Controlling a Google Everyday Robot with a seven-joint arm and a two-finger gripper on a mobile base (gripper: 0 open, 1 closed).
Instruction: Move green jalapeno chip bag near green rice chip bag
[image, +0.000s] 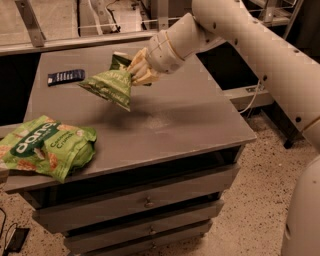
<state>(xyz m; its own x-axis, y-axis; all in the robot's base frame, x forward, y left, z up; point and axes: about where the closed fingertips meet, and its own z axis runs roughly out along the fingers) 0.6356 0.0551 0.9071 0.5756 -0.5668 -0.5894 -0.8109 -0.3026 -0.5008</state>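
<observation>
Carry step in hand. Gripper (140, 71) upper centre of frame, jaws pinching top end of green jalapeno chip bag (111, 86), which hangs clear above table (190, 115). Green rice chip bag (47, 145) lies lower left. Next, likely: swing lower left, lower, release beside it.

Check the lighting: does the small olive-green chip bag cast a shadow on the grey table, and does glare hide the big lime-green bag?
Camera view: dim, warm light; the small olive-green jalapeno chip bag, pinched in the gripper above the table's rear, throws a soft shadow on the grey tabletop, apart from it; no glare on the large lime-green rice chip bag at front-left.
</observation>
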